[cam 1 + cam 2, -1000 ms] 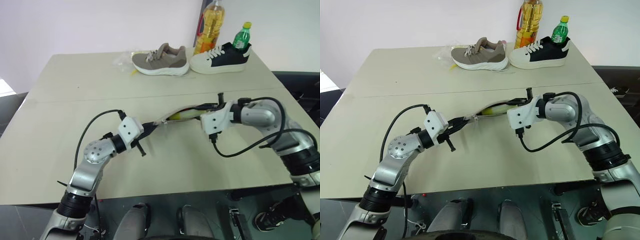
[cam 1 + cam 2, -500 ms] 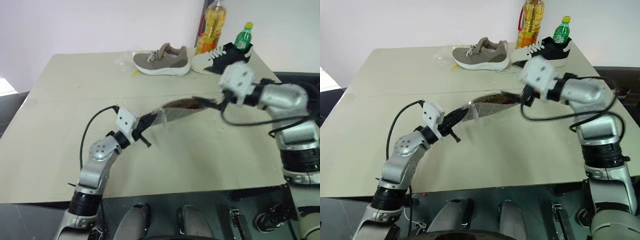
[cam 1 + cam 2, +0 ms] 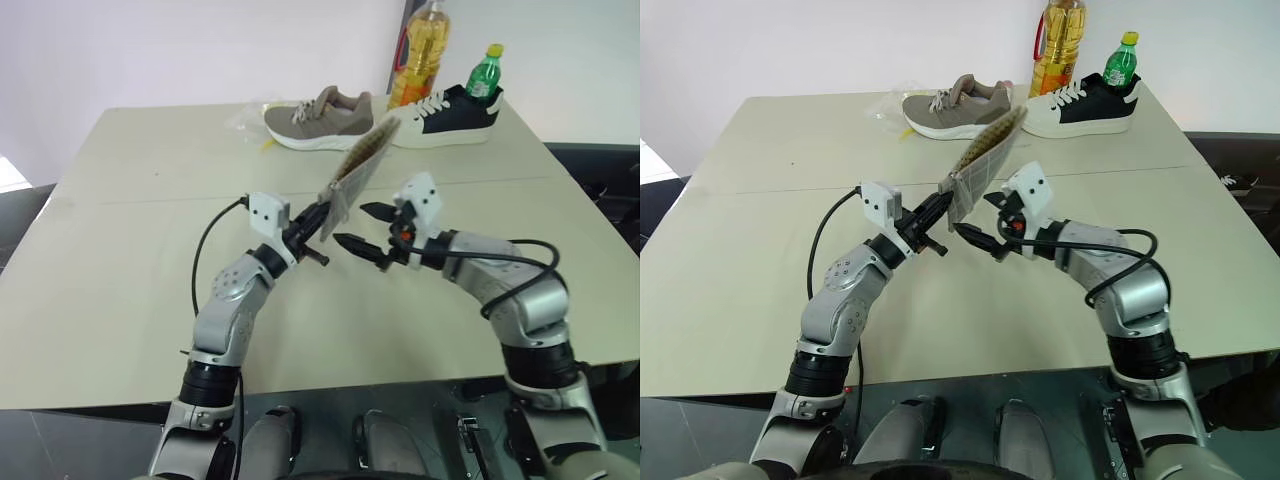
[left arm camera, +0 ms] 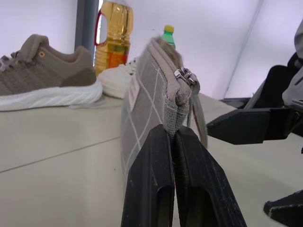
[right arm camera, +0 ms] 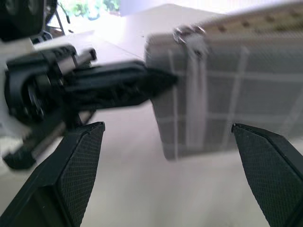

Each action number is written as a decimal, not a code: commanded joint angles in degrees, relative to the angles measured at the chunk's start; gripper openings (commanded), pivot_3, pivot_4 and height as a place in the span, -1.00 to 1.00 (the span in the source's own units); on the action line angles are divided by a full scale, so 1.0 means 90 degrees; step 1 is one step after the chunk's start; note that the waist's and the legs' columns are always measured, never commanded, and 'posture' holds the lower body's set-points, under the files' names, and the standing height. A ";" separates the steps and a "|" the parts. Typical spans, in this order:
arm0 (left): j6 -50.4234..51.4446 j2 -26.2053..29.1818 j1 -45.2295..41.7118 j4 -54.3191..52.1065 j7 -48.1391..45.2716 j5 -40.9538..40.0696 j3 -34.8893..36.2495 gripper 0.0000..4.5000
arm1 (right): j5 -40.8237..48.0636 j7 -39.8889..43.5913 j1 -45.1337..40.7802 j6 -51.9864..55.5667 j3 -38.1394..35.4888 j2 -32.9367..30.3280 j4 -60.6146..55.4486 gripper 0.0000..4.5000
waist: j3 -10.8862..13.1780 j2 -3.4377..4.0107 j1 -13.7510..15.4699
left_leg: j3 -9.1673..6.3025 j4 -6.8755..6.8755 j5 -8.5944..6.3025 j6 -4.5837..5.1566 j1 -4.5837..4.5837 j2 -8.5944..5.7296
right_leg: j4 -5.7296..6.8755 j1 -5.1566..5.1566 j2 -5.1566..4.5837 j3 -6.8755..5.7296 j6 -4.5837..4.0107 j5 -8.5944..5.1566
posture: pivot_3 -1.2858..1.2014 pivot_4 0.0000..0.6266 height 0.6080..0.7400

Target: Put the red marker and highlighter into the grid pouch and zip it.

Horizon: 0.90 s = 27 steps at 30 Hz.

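Head views show the left gripper point(image 3: 318, 222) clamped on the near end of the grid pouch point(image 3: 362, 160), held tilted up above the table point(image 3: 150, 200), with the right gripper point(image 3: 365, 228) spread wide just right of it. Left wrist view: black fingers point(image 4: 156, 189) pinch the pouch's zipper-pull end. Right wrist view, somewhat blurred, shows the pouch between the parted fingers, seemingly untouched.

Left end effector point(image 3: 322, 222) clamped shut, raised; right end effector point(image 3: 360, 228) spread wide, facing it.
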 commanded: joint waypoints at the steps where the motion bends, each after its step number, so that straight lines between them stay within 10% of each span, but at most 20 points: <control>1: -0.0125 -0.0012 -0.0068 -0.0200 0.0021 -0.0018 -0.0020 -1.00 | -0.0207 -0.0337 -0.0297 -0.0055 0.0014 0.0120 0.0188 0.36 | 0.0000 0.0000 0.0012 | -0.0001 0.0000 0.0000 0.0000 0.0000 -0.0001 | 0.0000 0.0002 0.0000 0.0000 0.0000 0.0000 | 0.03 -0.52 0.97; 7: -0.0154 0.0035 0.0005 -0.0290 0.0099 0.0019 0.0000 -1.00 | -0.0302 -0.0383 -0.0378 -0.0097 -0.0012 0.0037 0.0331 -0.97 | 0.0000 0.0000 0.0000 | -0.0001 -0.0002 0.0000 0.0000 0.0000 -0.0003 | 0.0000 0.0000 0.0000 0.0000 0.0000 0.0000 | 0.03 -0.52 0.97; 17: -0.0332 0.1102 0.0430 -0.0555 -0.0402 0.0214 0.0205 -1.00 | -0.1535 -0.0627 -0.1142 -0.1389 -0.0812 -0.2006 0.2319 -0.97 | 0.0002 0.0002 0.0012 | 0.0008 -0.0003 0.0000 0.0000 0.0000 -0.0005 | -0.0002 -0.0001 0.0003 0.0000 0.0000 -0.0001 | 0.03 -0.52 0.97; 27: -0.0259 0.1686 0.0824 -0.0890 -0.0784 0.0083 0.0191 -1.00 | -0.1516 0.0438 -0.0787 -0.2033 -0.0482 -0.2563 0.2607 -0.97 | 0.0004 0.0006 -0.0017 | 0.0010 -0.0012 0.0000 0.0001 -0.0001 0.0006 | -0.0012 -0.0003 -0.0002 0.0002 -0.0001 -0.0002 | 0.03 -0.52 0.97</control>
